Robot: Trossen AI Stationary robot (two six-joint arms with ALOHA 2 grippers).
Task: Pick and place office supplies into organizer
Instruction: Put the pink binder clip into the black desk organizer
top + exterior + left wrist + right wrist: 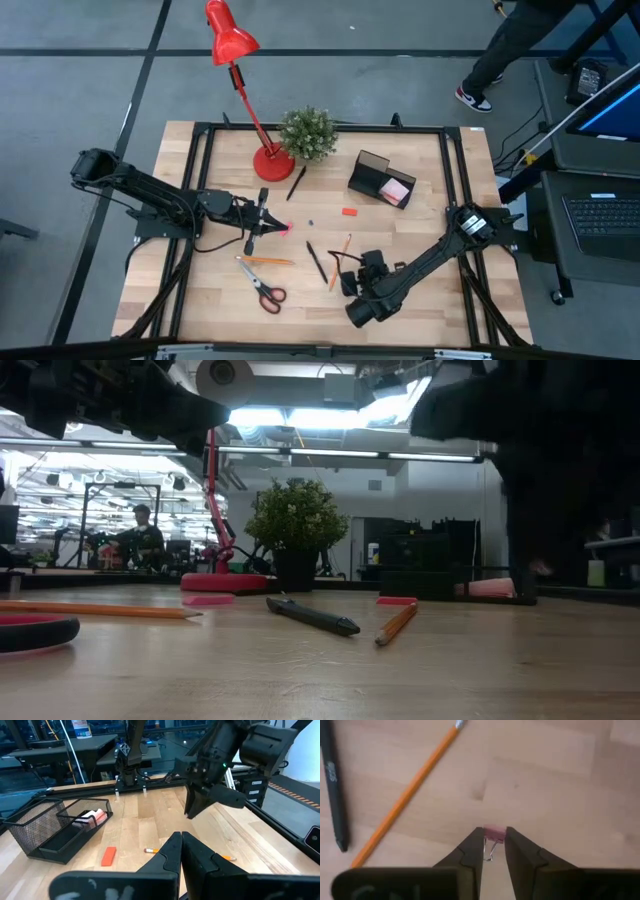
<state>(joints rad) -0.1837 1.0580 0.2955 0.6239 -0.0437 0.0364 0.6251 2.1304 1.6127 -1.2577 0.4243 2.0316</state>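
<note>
- My right gripper (494, 849) is low over the wooden tabletop (560, 780); its fingers grasp a small pink binder clip (493, 834), near an orange pencil (407, 795).
- My left gripper (181, 851) has its fingers clenched together, on nothing.
- The black wire-mesh organizer (381, 180) sits well apart, a pink pad inside.

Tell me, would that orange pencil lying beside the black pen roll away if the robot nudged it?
Probably somewhat. The orange pencil is a long, thin stick lying flat on the smooth wooden table, so a sideways push would likely roll or spin it. It looks stiff and light, so it should lift without bending. The black pen next to it might block it.
</note>
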